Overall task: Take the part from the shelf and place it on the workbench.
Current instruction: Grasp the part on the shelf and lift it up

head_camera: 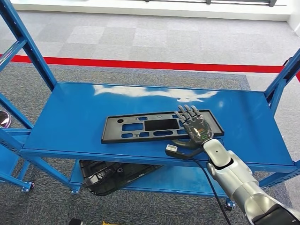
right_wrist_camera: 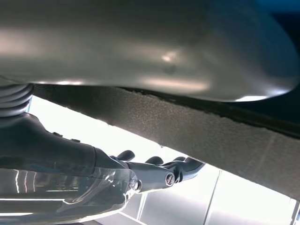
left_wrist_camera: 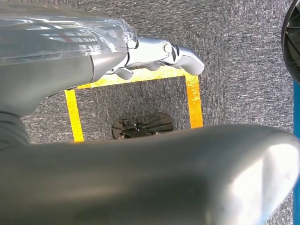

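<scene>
**Right hand flat on the panel, top shelf**

From the head camera I see the blue shelf (head_camera: 244, 124) straight ahead, with the long black panel (head_camera: 141, 126) lying flat on its top deck, nearer the front edge than the back. My right hand (head_camera: 193, 125) reaches in from the lower right and lies over the panel's right end, fingers (head_camera: 186, 114) stretched out and slightly apart across its top face. The thumb (head_camera: 182, 144) sits at the panel's front edge, just beside a small white tag (head_camera: 171, 149). I can't tell whether the thumb is hooked under the edge, so I can't say whether this is a grip or only a resting touch. A black cable (head_camera: 212, 187) runs along the silver forearm. On the lower deck another black moulded part (head_camera: 113, 176) lies at an angle, partly hidden by the top deck. A red line (head_camera: 148, 64) crosses the grey carpet behind the shelf.

The left wrist camera looks down at speckled carpet. My left hand (left_wrist_camera: 159, 54) has its fingers extended with nothing in them. Below it are yellow floor tape (left_wrist_camera: 192, 101) and a dark ribbed object (left_wrist_camera: 143, 126) lying inside the marked corner.

The right wrist camera shows dark fingers (right_wrist_camera: 159, 171) extended against a bright background, with a rough-textured dark edge (right_wrist_camera: 198, 133) running just beside them; contact isn't clear here.
</scene>
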{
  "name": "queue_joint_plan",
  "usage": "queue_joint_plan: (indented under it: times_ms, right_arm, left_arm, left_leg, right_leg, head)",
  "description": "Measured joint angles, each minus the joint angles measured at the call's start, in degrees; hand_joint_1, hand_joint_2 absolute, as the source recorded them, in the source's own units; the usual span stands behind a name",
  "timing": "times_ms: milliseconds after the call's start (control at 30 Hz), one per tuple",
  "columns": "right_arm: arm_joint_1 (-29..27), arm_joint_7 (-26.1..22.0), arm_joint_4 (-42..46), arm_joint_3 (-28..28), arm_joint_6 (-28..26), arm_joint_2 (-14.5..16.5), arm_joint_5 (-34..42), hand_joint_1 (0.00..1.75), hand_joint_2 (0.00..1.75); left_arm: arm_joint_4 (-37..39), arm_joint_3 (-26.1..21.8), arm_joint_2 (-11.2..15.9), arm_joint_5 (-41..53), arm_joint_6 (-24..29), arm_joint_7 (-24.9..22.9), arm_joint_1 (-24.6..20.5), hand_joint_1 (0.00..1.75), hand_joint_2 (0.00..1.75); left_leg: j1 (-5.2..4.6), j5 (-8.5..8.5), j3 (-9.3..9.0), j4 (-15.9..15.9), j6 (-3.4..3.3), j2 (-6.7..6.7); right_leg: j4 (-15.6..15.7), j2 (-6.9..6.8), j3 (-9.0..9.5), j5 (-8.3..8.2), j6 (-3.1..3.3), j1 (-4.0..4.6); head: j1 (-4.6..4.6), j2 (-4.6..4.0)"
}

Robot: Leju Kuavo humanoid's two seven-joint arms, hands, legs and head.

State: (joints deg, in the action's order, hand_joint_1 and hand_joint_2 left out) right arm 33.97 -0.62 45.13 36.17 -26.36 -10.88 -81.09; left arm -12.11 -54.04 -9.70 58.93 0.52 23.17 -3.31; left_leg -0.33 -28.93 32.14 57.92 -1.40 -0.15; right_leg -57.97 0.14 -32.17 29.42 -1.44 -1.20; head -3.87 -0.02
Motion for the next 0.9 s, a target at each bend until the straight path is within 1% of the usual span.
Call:
queue_joint_plan:
  times_ms: [33,233,367,467,600,900]
  right_arm:
    - [0.0,0.0,0.0,0.0,0.0,0.0,0.0,0.0,1.75]
    - [-0.1,0.4,0.0,0.0,0.0,0.0,0.0,0.0,1.75]
    - [-0.4,0.5,0.0,0.0,0.0,0.0,-0.1,0.0,1.75]
    - [-0.4,0.5,0.1,0.0,-0.2,0.0,-0.1,0.0,1.75]
    - [-0.4,0.5,0.5,0.0,-0.2,0.1,-0.3,1.75,1.75]
    - [-0.7,0.3,0.5,0.0,0.1,0.0,-0.4,1.75,1.75]
  left_arm:
    - [0.0,0.0,0.0,-0.1,-0.1,-0.2,0.0,0.0,1.75]
    - [0.0,-0.5,0.0,-0.3,-0.4,-2.7,0.0,0.0,1.75]
    - [0.0,-0.7,0.0,0.1,-0.7,-2.9,0.0,0.0,0.0]
    - [0.0,-0.7,0.0,1.0,-0.4,-2.9,0.0,0.0,0.0]
    - [0.0,-0.6,0.0,1.3,-0.3,-3.1,0.0,0.0,0.0]
    - [0.0,-0.6,0.0,1.3,0.2,-2.4,0.0,0.0,0.0]
  left_leg:
    - [0.0,0.0,0.0,0.0,0.0,0.0]
    - [0.0,0.0,0.0,0.0,0.0,0.0]
    - [0.0,0.0,0.0,0.0,0.0,0.0]
    - [0.0,0.0,0.0,0.0,0.0,0.0]
    - [0.0,0.0,-0.01,0.0,0.0,0.0]
    - [0.0,0.0,0.0,0.0,0.0,0.0]
  right_leg:
    - [0.0,0.0,0.0,0.0,0.0,0.0]
    - [0.0,0.0,0.0,0.0,0.0,0.0]
    - [0.0,0.0,0.0,0.0,0.0,0.0]
    - [0.0,0.0,0.0,0.0,0.0,0.0]
    - [0.0,0.0,0.01,0.0,0.0,0.0]
    - [0.0,0.0,0.0,0.0,0.0,0.0]
  head:
    - [0.0,0.0]
    - [0.0,0.0]
    - [0.0,0.02]
    - [0.0,0.0]
    - [0.0,0.0]
    - [0.0,0.02]
